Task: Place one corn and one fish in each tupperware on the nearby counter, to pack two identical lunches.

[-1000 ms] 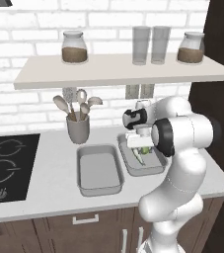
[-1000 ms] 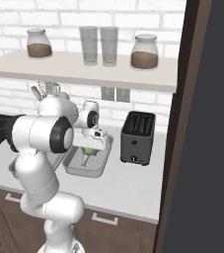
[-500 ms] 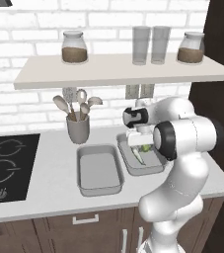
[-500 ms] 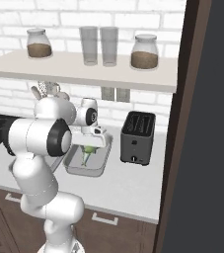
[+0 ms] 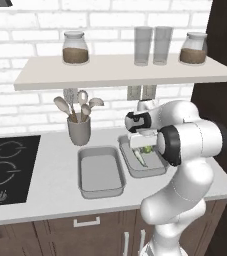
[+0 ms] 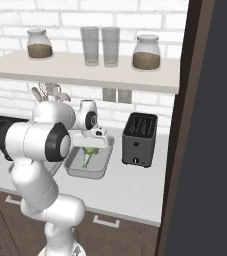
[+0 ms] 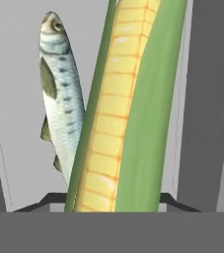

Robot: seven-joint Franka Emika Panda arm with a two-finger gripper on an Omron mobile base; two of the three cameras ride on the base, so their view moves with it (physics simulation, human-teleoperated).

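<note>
Gripping corn, hand above tupperware.

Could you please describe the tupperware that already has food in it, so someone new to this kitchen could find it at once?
Start at the long pale counter below the white wall shelf. Two alike grey trays lie side by side there, between the utensil cup and the toaster. The wanted tupperware is the one nearer the toaster, under the gripper; unlike its neighbour tray, it holds a fish, with a corn over it.

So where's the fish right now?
The fish lies in the right-hand tupperware, the one nearer the toaster, directly under the hand; in the hand view the corn overlaps its right edge.
</note>
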